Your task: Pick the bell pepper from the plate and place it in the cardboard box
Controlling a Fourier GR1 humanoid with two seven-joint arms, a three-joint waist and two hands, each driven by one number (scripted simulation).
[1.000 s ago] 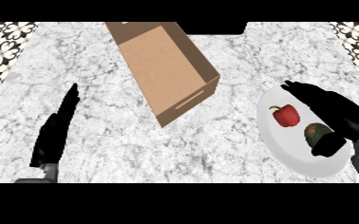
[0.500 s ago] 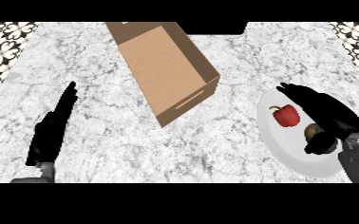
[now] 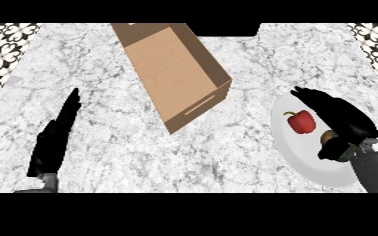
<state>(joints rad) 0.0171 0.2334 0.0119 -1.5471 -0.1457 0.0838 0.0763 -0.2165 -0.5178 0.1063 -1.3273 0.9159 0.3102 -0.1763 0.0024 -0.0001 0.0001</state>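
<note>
One head view looks steeply down onto the counter [image 3: 221, 162].

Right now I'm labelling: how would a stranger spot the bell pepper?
Right of the brown cardboard box lies a round white plate. On its far part, beside the black right hand, sits the red bell pepper: the only red thing, unlike the brownish lump nearby.

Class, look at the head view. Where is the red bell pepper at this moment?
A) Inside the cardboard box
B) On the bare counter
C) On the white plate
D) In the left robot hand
C: the bell pepper lies on the white plate, apart from the cardboard box, with the right robot hand open over the plate next to it.
</note>
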